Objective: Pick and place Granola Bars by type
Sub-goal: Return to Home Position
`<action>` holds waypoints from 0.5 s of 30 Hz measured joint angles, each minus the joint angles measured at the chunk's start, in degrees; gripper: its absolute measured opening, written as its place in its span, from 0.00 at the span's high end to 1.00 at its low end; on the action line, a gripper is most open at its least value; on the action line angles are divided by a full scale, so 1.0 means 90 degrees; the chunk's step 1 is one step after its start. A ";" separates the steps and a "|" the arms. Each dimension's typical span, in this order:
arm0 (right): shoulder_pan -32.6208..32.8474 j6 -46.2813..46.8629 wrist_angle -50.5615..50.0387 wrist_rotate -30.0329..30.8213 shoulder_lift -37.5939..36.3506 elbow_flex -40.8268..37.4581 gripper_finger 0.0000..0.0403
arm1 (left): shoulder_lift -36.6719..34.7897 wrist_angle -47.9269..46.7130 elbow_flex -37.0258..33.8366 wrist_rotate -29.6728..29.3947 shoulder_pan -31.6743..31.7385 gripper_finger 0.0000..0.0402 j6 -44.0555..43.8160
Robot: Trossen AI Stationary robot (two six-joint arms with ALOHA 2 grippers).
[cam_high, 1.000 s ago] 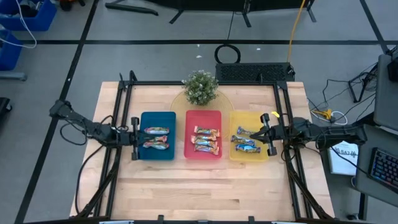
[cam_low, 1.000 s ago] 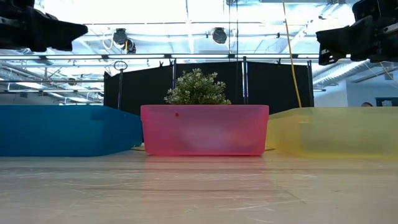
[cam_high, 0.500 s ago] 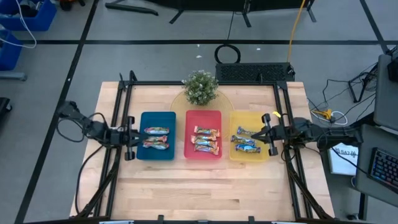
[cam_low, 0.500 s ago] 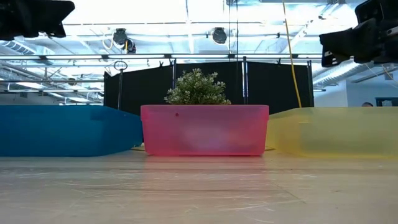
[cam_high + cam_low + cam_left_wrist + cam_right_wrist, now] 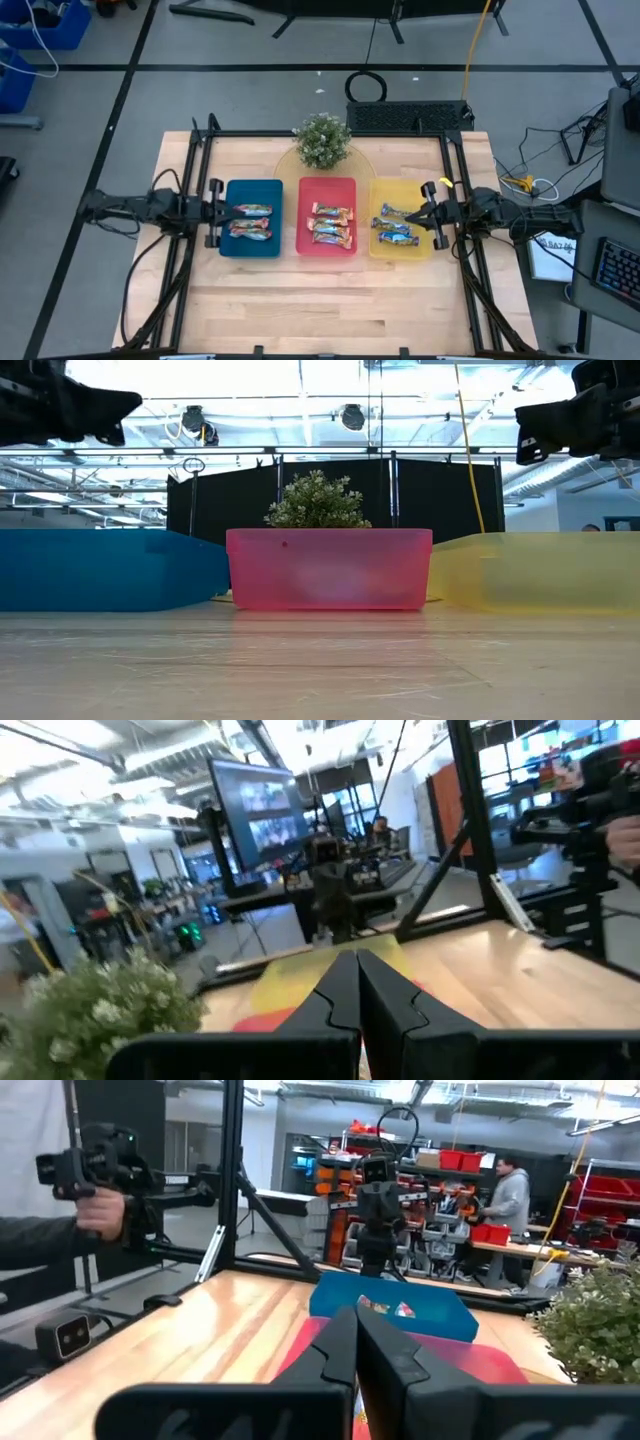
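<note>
Jaws together on both grippers, nothing held. Left gripper [image 5: 212, 212] mid-left by blue tray [image 5: 254, 190] holding green-red bars [image 5: 250, 210]; tan bars [image 5: 330, 226] in red tray [image 5: 328, 186], centre; blue-white bars [image 5: 395, 237] in yellow tray [image 5: 400, 190], right gripper [image 5: 432, 215] at its right edge. Sorting looks done; homing step, next needs both arms retracted

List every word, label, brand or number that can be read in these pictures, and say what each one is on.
No text can be read in any view.
Granola bars: the print on the wrappers is too small to read.
Monitor: the screen is blurred, with no legible words.
Paper sheet, off to the right: the print is too small to read.
</note>
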 joint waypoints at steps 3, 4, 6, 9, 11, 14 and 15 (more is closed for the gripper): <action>0.0000 0.0101 0.0017 0.0011 -0.0001 -0.0002 1.00 | 0.0002 -0.0222 -0.0035 0.0547 0.0513 1.00 -0.0458; 0.0000 0.0116 0.0013 0.0011 0.0000 -0.0004 1.00 | 0.0002 -0.0217 -0.0112 0.0672 0.0633 1.00 -0.0589; 0.0000 0.0228 0.0022 0.0014 -0.0002 -0.0048 1.00 | 0.0013 -0.0504 -0.0185 0.0827 0.0823 1.00 -0.0819; 0.0000 0.0323 0.0087 0.0035 -0.0005 -0.0178 1.00 | 0.0024 -0.0773 -0.0185 0.0850 0.0956 1.00 -0.1083; -0.0007 0.0282 0.0063 0.0040 -0.0009 -0.0233 1.00 | 0.0016 -0.0730 -0.0185 0.0940 0.0962 1.00 -0.1118; -0.0086 0.0305 -0.0108 0.0051 -0.0004 -0.0233 1.00 | 0.0007 -0.0647 -0.0180 0.1064 0.0957 1.00 -0.1034; -0.0121 0.0342 -0.0080 0.0052 -0.0006 -0.0233 1.00 | 0.0007 -0.0666 -0.0180 0.1061 0.0957 1.00 -0.0990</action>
